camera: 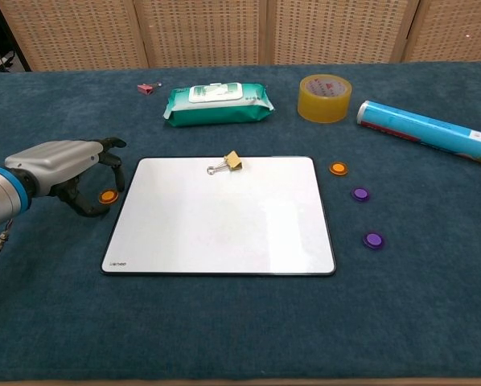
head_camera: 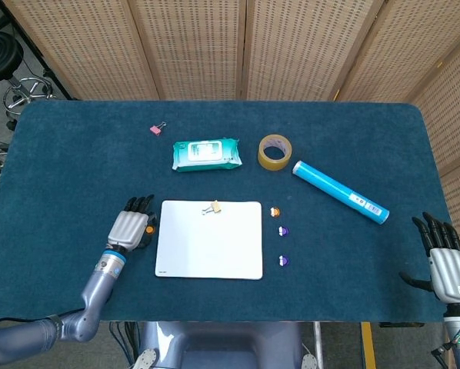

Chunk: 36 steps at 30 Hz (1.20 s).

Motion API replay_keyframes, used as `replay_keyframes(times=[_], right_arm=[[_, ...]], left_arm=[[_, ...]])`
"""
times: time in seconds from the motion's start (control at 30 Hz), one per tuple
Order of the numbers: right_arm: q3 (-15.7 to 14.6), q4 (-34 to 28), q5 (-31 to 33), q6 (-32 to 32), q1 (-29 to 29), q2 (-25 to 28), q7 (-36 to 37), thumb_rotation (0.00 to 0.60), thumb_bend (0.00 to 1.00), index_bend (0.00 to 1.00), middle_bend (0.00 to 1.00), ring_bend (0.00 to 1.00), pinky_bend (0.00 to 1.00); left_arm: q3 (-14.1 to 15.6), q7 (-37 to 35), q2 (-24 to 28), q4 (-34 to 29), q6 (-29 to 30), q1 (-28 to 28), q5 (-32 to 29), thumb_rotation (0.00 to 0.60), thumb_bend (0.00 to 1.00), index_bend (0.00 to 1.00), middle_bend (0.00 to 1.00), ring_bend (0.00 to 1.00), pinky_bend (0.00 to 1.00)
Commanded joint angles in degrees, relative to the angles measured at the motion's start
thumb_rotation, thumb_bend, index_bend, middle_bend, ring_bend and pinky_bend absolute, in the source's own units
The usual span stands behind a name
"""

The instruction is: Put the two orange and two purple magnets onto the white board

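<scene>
A white board lies flat at the table's middle front. Just off its left edge an orange magnet rests on the cloth. My left hand arches over it, the fingers curved and spread, the magnet lying between thumb and fingers and not lifted. Right of the board lie the other orange magnet and two purple magnets. My right hand hovers at the table's front right edge, fingers straight and apart, holding nothing.
A small binder clip sits on the board's top edge. Behind the board are a green wipes pack, a tape roll, a blue tube and a pink clip. The table's front edge runs close below the board.
</scene>
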Motion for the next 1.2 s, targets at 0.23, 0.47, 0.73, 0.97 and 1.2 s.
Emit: replay_keyframes(times=[0.23,0.47,0.73,0.97,1.2], right_arm=[[0.1,0.1,0.2,0.0,0.0,-0.1,-0.1,0.600,0.00,0.00,0.00,0.00,0.00],[0.1,0.1,0.4,-0.2,0.0,-0.1,0.0,0.600,0.00,0.00,0.00,0.00,0.00],[0.1,0.0,0.5,-0.4,0.1,-0.1,-0.2,0.600,0.00,0.00,0.00,0.00,0.00],[0.0,-0.2,0.8,-0.7,0.1,0.0,-0.3,0.600,0.00,0.00,0.00,0.00,0.00],[0.0,-0.3,1.0,-1.2,0.3,0.0,-0.5,0.600,0.00,0.00,0.00,0.00,0.00]], left_arm=[[0.0,0.2,-0.4,0.4,0.2,-0.1,-0.6,0.600,0.33,0.52,0.00,0.00,0.00],[0.1,1.2,-0.4,0.6,0.8,-0.1,-1.4,0.600,0.33,0.54,0.00,0.00,0.00],[-0.2,1.1,0.7,-0.9,2.2,-0.1,-0.2,0.600,0.34,0.54,0.00,0.00,0.00],[-1.0,1.8,1.7,-2.7,2.1,-0.8,-0.9,0.600,0.34,0.54,0.00,0.00,0.00],[-2.5,3.3,2.0,-4.2,-0.1,-3.6,-1.9,0.600,0.34,0.54,0.00,0.00,0.00]])
